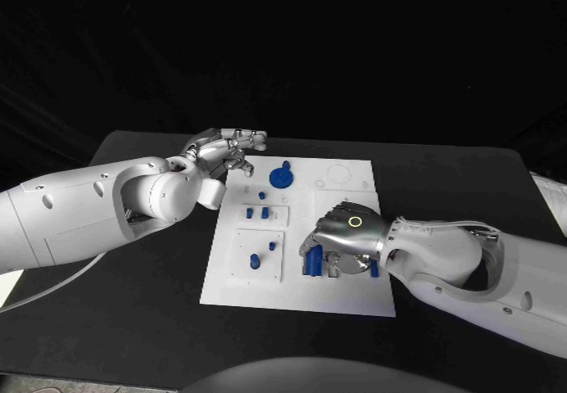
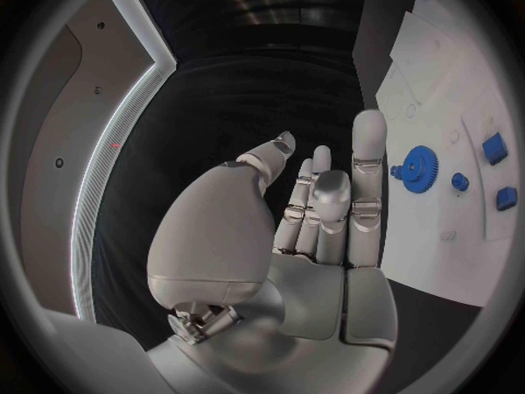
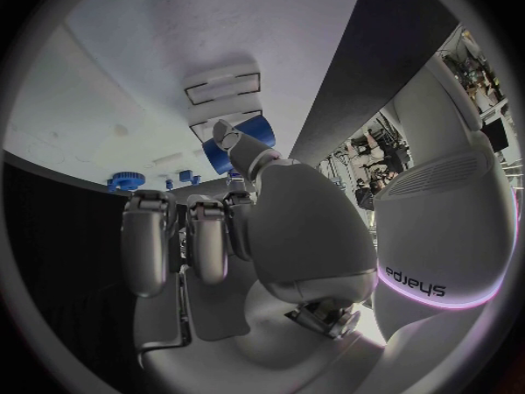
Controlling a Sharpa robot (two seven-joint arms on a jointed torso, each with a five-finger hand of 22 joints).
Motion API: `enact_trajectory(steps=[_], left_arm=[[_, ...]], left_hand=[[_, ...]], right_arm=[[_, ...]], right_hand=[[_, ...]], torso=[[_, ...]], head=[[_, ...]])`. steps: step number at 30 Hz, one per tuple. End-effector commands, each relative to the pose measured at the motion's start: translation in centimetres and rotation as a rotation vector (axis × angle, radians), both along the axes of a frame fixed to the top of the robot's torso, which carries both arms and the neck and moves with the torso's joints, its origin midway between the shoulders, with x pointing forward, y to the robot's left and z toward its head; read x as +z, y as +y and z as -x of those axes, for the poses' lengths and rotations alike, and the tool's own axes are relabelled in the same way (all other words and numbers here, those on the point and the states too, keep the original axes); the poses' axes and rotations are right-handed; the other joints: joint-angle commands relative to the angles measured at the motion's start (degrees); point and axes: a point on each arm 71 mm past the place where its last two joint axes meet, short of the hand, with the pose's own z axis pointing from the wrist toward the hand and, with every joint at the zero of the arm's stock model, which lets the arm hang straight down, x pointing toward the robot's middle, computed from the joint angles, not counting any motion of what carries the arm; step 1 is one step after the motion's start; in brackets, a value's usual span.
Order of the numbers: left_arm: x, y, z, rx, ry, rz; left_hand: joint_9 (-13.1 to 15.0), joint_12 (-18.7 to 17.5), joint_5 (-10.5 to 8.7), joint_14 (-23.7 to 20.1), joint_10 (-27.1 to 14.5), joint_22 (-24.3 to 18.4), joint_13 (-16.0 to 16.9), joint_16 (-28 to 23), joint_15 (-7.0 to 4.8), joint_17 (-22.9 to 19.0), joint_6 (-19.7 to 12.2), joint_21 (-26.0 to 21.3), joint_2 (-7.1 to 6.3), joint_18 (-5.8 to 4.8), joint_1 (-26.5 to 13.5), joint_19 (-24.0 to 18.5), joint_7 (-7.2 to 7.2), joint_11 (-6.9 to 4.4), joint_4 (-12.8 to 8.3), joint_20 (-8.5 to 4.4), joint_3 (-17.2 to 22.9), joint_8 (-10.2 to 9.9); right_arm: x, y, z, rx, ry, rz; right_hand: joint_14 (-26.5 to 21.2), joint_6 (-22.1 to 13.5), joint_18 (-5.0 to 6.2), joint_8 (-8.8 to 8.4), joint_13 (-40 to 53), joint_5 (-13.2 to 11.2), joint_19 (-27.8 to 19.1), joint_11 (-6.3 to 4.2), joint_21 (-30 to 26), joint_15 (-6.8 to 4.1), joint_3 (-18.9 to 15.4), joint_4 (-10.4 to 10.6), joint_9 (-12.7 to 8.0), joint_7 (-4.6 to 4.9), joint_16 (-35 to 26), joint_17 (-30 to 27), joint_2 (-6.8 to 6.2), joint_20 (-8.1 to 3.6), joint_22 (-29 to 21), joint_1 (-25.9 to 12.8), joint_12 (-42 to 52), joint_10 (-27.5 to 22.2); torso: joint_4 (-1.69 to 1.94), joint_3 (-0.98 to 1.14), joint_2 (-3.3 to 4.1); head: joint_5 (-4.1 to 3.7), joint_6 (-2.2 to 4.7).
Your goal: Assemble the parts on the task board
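Note:
The white task board lies in the middle of the black table. On it are a blue gear, two small blue parts and two more blue pieces in a raised square. My right hand hangs well above the board's right half, fingers pointing down between a long blue peg and another blue part. In the right wrist view the thumb tip touches a blue peg; whether it is gripped is unclear. My left hand hovers at the board's far left corner, fingers spread and holding nothing.
Round outlines mark the board's far right corner. The left wrist view has the gear and small blue parts on the board beyond the fingers. Black table surrounds the board.

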Motion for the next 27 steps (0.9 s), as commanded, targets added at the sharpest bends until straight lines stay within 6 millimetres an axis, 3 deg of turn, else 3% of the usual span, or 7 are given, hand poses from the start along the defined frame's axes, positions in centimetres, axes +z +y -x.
enact_trajectory(steps=[1,15,27], left_arm=[[0.1,-0.3,0.0,-0.021,-0.009,0.007],[0.1,-0.3,0.1,-0.020,-0.009,0.007],[0.1,-0.2,0.1,-0.020,-0.008,0.006]], left_hand=[[0.1,0.1,0.18,-0.6,-0.2,0.0,0.1,-0.2,-0.01,-0.1,-0.5,-0.2,0.34,1.09,0.2,-0.4,0.05,0.03,0.0,0.14,-0.1,0.2],[0.1,0.1,0.18,-0.6,-0.2,0.0,0.1,-0.2,-0.01,-0.1,-0.5,-0.2,0.34,1.09,0.2,-0.4,0.05,0.03,0.0,0.14,-0.1,0.2],[0.1,0.1,0.18,-0.6,-0.2,0.0,0.1,-0.2,-0.01,-0.1,-0.5,-0.2,0.34,1.09,0.2,-0.4,0.05,0.03,0.0,0.14,-0.1,0.2]], right_arm=[[-0.3,0.2,0.0,0.007,0.023,0.014],[-1.1,0.3,-0.5,-0.008,0.044,0.049],[-1.3,0.1,-0.7,-0.016,0.052,0.067]], right_hand=[[5.9,3.9,-0.76,-0.04,9.8,-0.2,1.5,0.38,0.3,0.36,0.0,0.4,0.5,3.52,0.2,15.1,-0.20,0.44,5.5,-0.6,-0.1,1.7],[5.9,1.8,-0.62,-1.69,9.1,-0.3,1.2,-0.23,-0.1,0.09,-0.2,0.7,-0.3,3.29,0.2,15.1,-0.89,0.42,5.0,-0.3,-1.1,1.0],[5.9,-1.8,-0.46,-1.81,8.3,-0.8,0.8,-0.82,-0.6,-0.39,-0.1,0.6,-1.5,2.50,0.2,15.1,-1.68,0.08,4.4,0.2,-2.4,0.2]], torso=[[0.04,-0.02,0.00],[0.00,-0.01,0.03],[-0.02,0.01,-0.01]], head=[[-0.04,0.08],[0.08,-0.15],[0.07,-0.26]])
